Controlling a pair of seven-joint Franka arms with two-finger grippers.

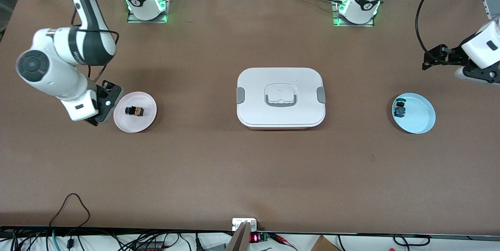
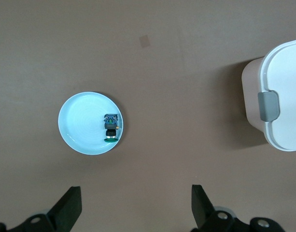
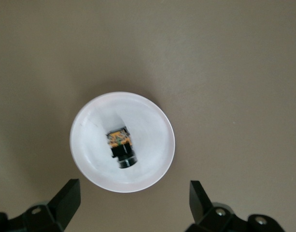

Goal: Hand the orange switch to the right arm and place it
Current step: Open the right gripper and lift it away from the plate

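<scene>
Brown tabletop (image 1: 195,157) is carrying a white lidded box (image 1: 280,97) at its middle. Right gripper (image 3: 133,205) is hanging spread wide over the pink plate (image 1: 147,120), where the orange switch (image 1: 134,111) is lying. Left gripper (image 2: 135,208) is waiting, equally spread, near the blue plate (image 1: 420,120).

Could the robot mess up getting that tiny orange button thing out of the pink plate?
Maybe. The orange switch is tiny and lies on its side in the pink plate, so the open right gripper above it might nudge it or knock the plate's rim. The blue plate holds a similar blue-green switch below the open left gripper, so the wrong switch might get picked.
</scene>
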